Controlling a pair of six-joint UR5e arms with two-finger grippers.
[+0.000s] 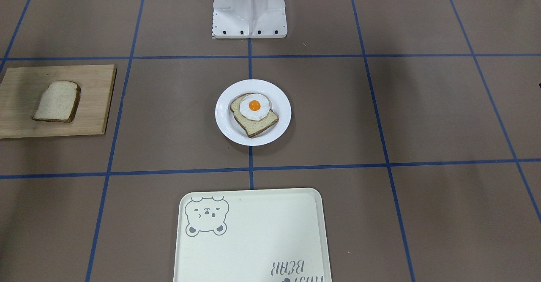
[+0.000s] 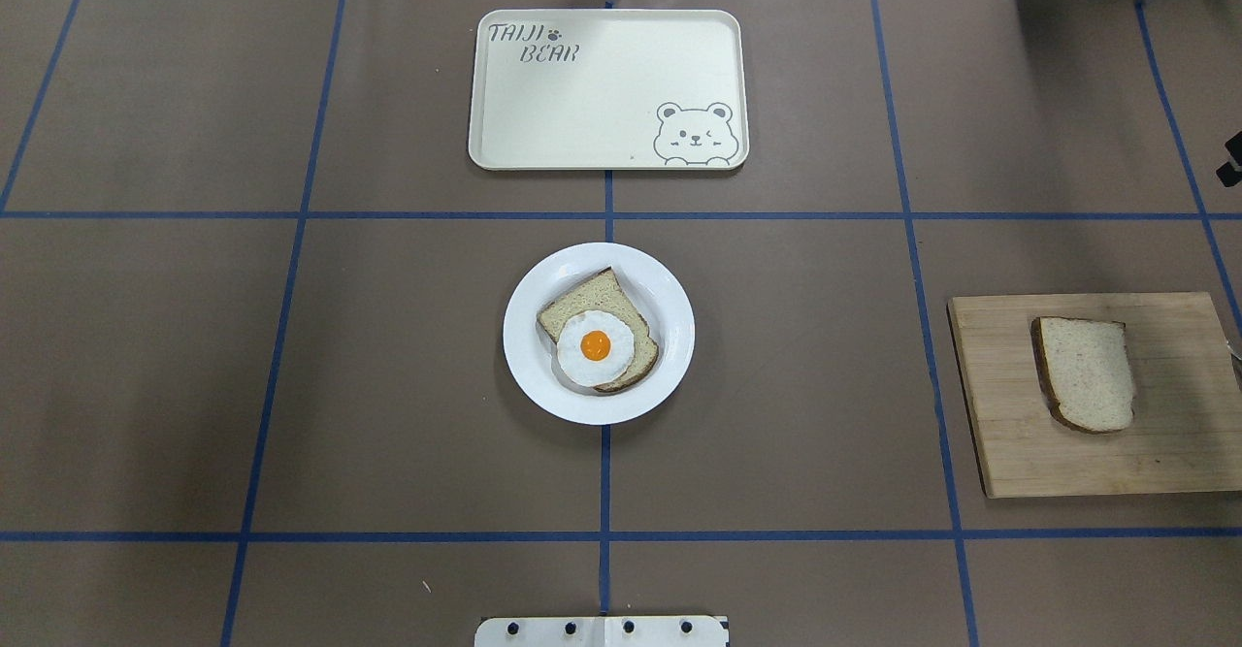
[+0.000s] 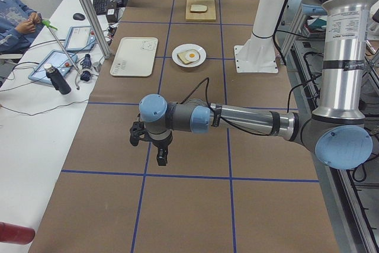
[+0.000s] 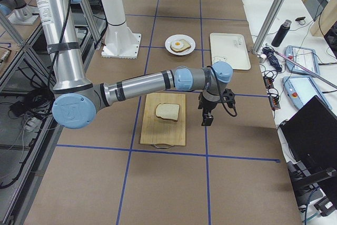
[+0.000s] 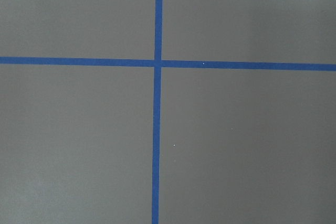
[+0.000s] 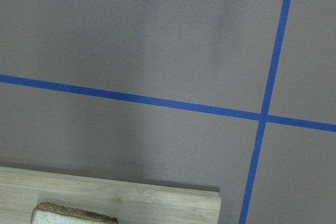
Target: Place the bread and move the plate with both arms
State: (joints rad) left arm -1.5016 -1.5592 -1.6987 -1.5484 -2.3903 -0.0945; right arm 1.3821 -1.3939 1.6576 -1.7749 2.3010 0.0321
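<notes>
1. Seen from behind the robot, the plate [image 2: 670, 303] sits mid-table. It carries one slice [image 2: 582, 303] with a fried egg [image 2: 595, 346] on top.
2. The bread [image 2: 1087, 373] to be placed lies flat on a wooden cutting board [image 2: 1164, 443], at 3 o'clock from the plate and well apart from it. Nothing touches it.
3. A cream tray [image 2: 602, 94] with a bear drawing lies at 12 o'clock from the plate.
4. The right gripper [image 4: 206, 121] hangs over bare table [image 2: 388, 385], just beside the board's far edge, at roughly 1 o'clock from the bread. Its wrist camera catches only the board's corner and a bit of crust. I cannot tell how its jaws stand.
5. The left gripper [image 3: 161, 159] hangs far out at 9 o'clock from the plate, above a crossing of blue tape [image 5: 157, 63] and near nothing. I cannot tell how its jaws stand either.
6. To my eye, nothing of the task is done. The bread is not picked up and the plate is not gripped.
7. What remains is to lift the bread, lay it on the egg-topped slice, and then take the plate with both arms. I guess it goes toward the tray.
</notes>
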